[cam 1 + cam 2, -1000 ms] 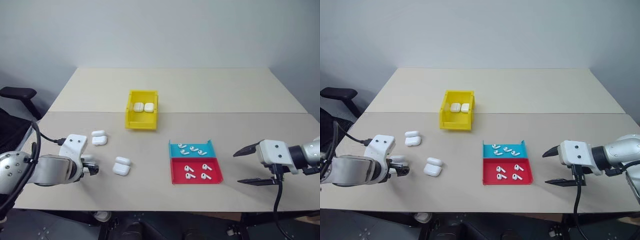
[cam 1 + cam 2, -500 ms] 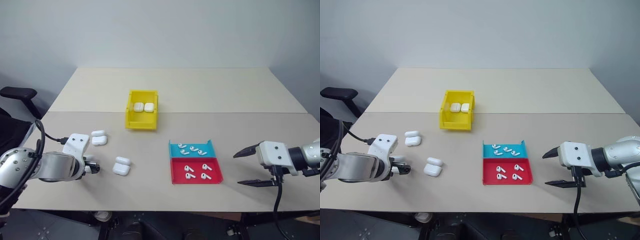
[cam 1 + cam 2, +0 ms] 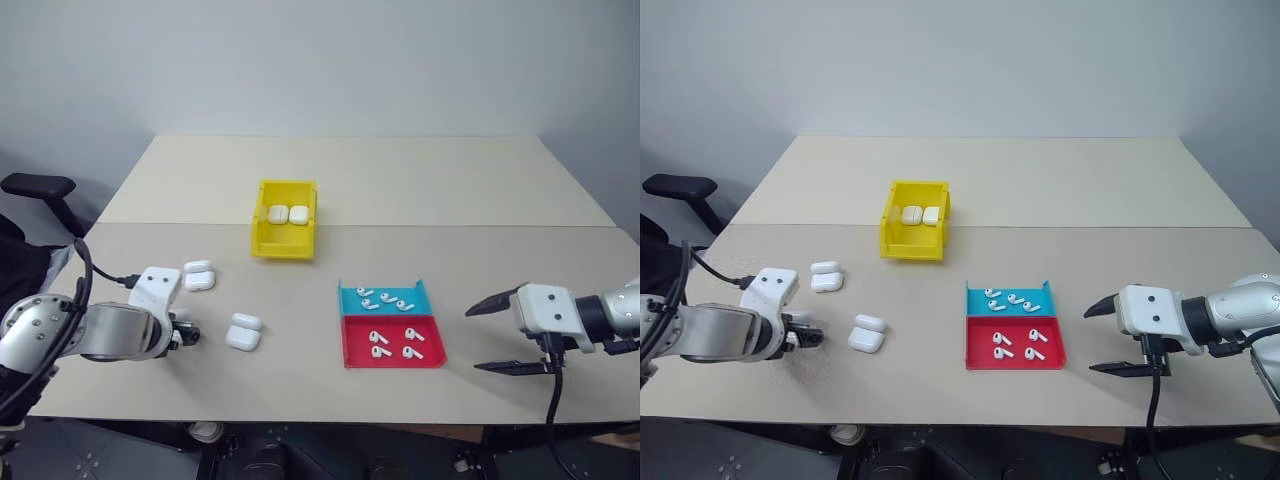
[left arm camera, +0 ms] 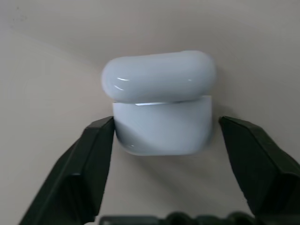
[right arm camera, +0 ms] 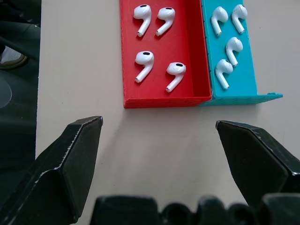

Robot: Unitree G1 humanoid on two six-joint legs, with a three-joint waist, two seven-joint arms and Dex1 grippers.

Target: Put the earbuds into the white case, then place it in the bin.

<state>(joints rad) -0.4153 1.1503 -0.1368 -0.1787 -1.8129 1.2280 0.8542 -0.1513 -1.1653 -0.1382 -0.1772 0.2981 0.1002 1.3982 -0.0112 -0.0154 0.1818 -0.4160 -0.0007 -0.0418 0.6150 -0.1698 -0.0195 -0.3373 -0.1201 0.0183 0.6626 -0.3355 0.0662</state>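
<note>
Your left gripper (image 4: 164, 136) is closing on a small glossy white plastic case (image 4: 161, 124) lying on the beige table (image 3: 300, 370), one finger touching; your right gripper (image 3: 505, 335) is hanging spread and empty near the shallow red tray (image 3: 392, 343).

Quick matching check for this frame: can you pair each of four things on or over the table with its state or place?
1. yellow bin
2. red tray
3. blue tray
4. right pincer

A. four earbuds, the tray nearer the robot
B. open and empty, to the right of the trays
C. two white cases inside
D. four earbuds, the tray farther from the robot

Pairs: 1-C, 2-A, 3-D, 4-B
</note>
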